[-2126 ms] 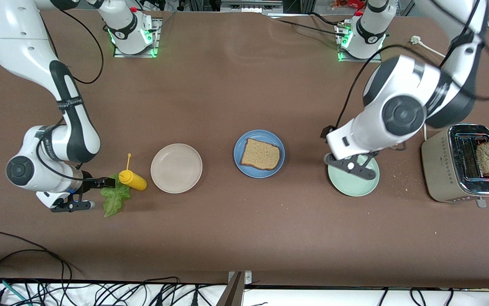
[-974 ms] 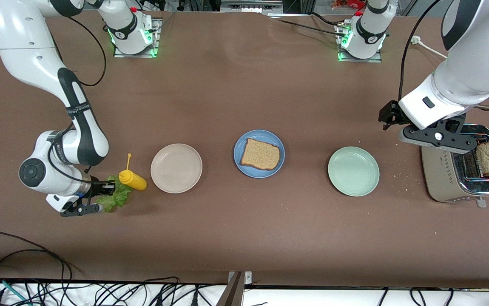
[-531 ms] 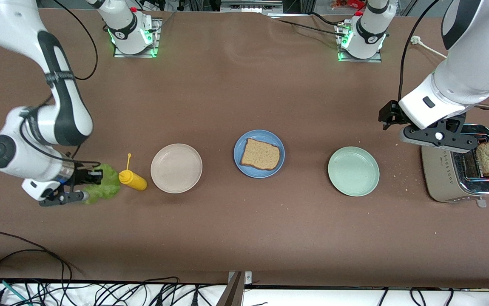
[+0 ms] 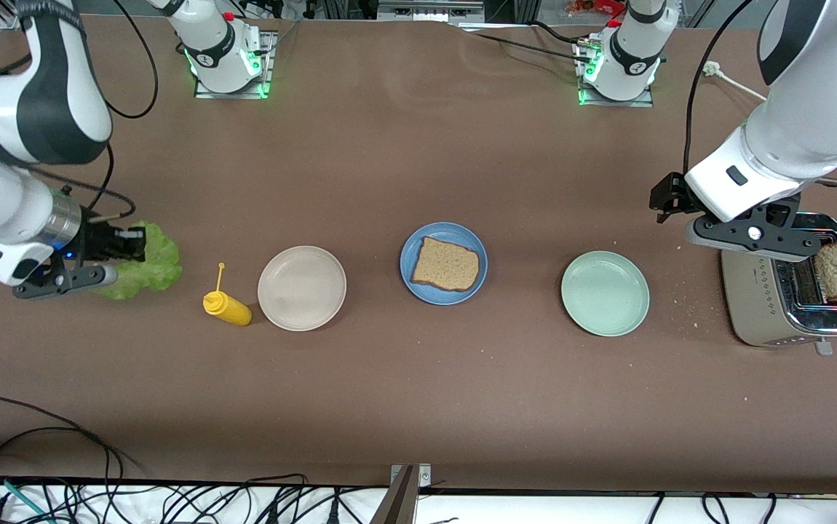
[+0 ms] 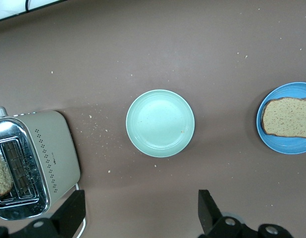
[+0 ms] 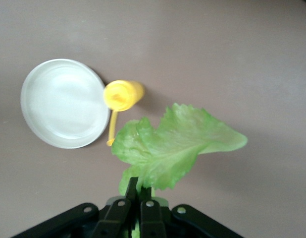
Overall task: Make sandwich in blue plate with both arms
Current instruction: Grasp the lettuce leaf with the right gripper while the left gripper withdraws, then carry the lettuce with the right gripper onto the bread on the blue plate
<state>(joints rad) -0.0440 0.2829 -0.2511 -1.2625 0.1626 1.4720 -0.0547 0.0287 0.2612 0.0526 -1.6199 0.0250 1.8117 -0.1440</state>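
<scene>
The blue plate point(image 4: 444, 263) sits mid-table with one slice of brown bread point(image 4: 446, 265) on it; it also shows in the left wrist view point(image 5: 286, 119). A second slice point(image 4: 836, 271) sticks up from the toaster point(image 4: 768, 298). My right gripper point(image 4: 124, 256) is shut on a ruffled green lettuce leaf point(image 4: 145, 263) and holds it in the air over the table at the right arm's end; the leaf hangs from the fingers in the right wrist view point(image 6: 175, 146). My left gripper point(image 4: 753, 234) is open and empty, over the table beside the toaster.
A beige plate point(image 4: 302, 287) and a yellow squeeze bottle point(image 4: 227, 307) lie toward the right arm's end. A pale green plate point(image 4: 605, 292) lies between the blue plate and the toaster. Crumbs lie around the toaster. Cables run along the front edge.
My right gripper closed on the lettuce leaf and lifted it off the table, away from the yellow bottle. My left gripper moved from over the green plate to beside the toaster and stays there.
</scene>
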